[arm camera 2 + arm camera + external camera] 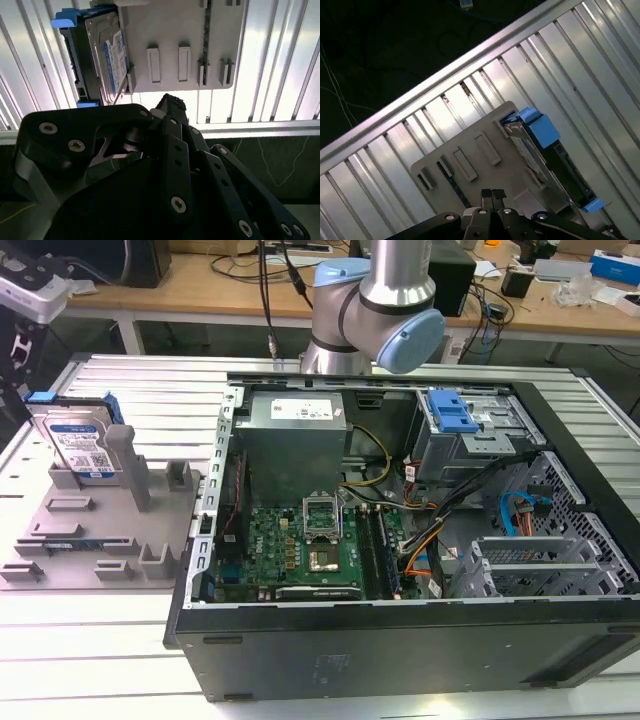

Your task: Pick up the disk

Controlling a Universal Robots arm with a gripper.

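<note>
— Closest, in the second wrist view, is the gripper (170, 102). Its black links and screw heads cover the near half of the picture, and its body is cut off at the frame edge.

— Can you read the jaws?

— They seem drawn together with nothing held. In the first wrist view the two fingertips (485, 193) sit side by side with barely a line between them, though shadow there makes me hedge.

— And the disk?

— The disk (82, 445) stands on edge at the far left corner of the grey fixture tray (100, 530), beside a tall post (125, 455), at the exterior view's left. The gripper hangs apart from it.

— Any writing?

— A blue-and-white label (114, 57) covers its face, but the print is too small to make out. Blue rails (542, 129) run along its sides.

— What does each view add?

— The exterior view gives the open computer case (400, 650) just right of the tray. It also shows a drive cage (455, 415) with a blue latch at the case's far right, and the arm (385, 300) rising behind. Part of the disk's lower face is hidden by the post and tray there. Both wrist views look down on the disk nearly edge-on, with the ribbed metal table (600, 60) around the tray.
</note>
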